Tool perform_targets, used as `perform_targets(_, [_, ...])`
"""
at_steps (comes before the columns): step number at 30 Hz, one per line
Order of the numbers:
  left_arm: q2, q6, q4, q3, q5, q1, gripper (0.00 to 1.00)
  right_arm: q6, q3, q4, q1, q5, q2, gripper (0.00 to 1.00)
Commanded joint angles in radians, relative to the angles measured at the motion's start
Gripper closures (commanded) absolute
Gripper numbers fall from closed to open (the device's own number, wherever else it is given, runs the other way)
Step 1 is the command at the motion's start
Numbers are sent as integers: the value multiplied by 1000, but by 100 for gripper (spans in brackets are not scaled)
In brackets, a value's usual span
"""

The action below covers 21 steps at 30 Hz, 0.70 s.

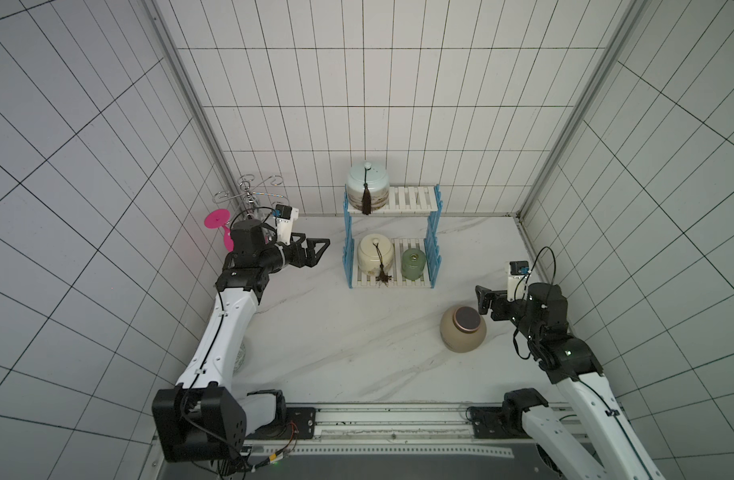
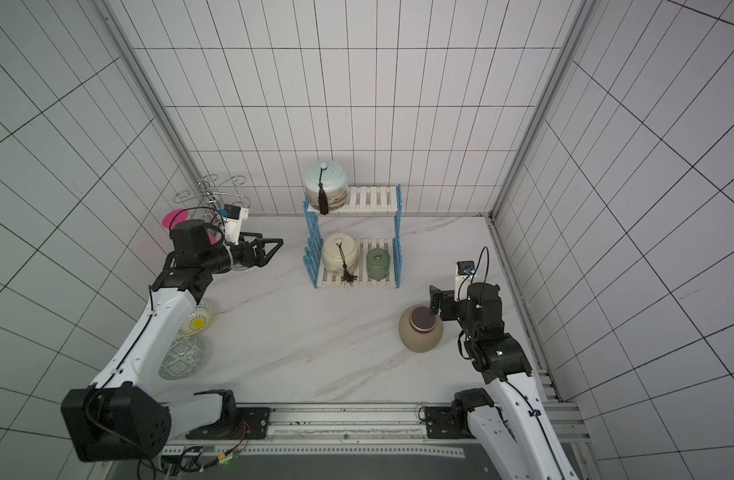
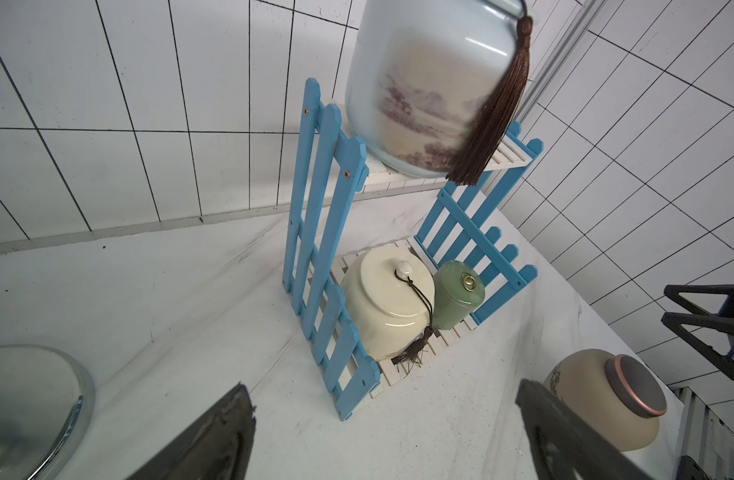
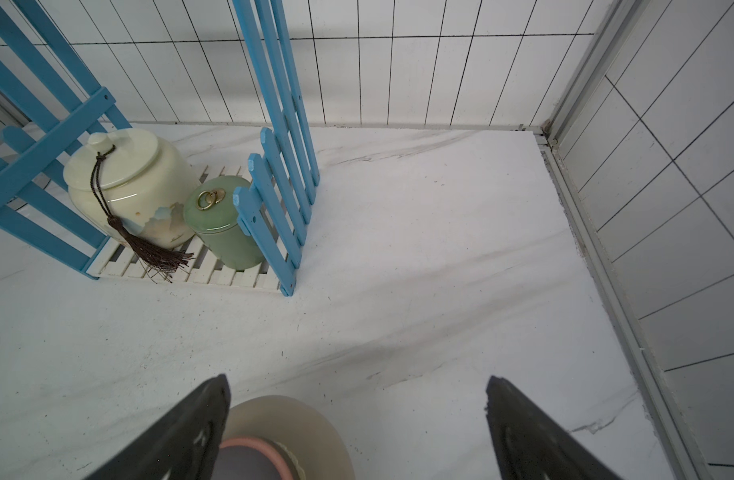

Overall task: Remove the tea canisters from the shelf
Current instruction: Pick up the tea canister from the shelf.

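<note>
Tan canister (image 1: 463,329) stands off the shelf (image 1: 415,200); both sets of jaws gape wide, holding nothing.

4 tea canisters (image 1: 375,254), 1 shelf (image 1: 415,198)

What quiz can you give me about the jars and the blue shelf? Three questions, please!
1. True or false: the pale-blue canister stands on the top tier of the shelf.
2. How many canisters sit on the bottom tier?
3. Where is the tan canister? A: on the top tier. B: on the table, off the shelf. C: on the bottom tier.
Key: 1 true. 2 two, the cream canister and the green canister. 3 B.
</note>
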Motion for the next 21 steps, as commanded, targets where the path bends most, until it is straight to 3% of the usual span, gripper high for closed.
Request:
perform_targets(1, [11, 36, -65, 102, -3, -19, 1, -16, -2, 1, -10, -21, -52, 1])
perform_targets(7, [80, 133, -244, 297, -73, -96, 1, -52, -51, 55, -5, -102, -145, 1])
perform_targets(11, [154, 53, -276, 454, -114, -116, 1, -48, -78, 104, 0, -180, -169, 1])
perform_targets(14, [224, 27, -324, 596, -152, -151, 1, -41, -83, 118, 3, -184, -167, 1])
perform_targets(21, [355, 135, -410, 836, -320, -276, 1, -50, -93, 124, 16, -144, -182, 1])
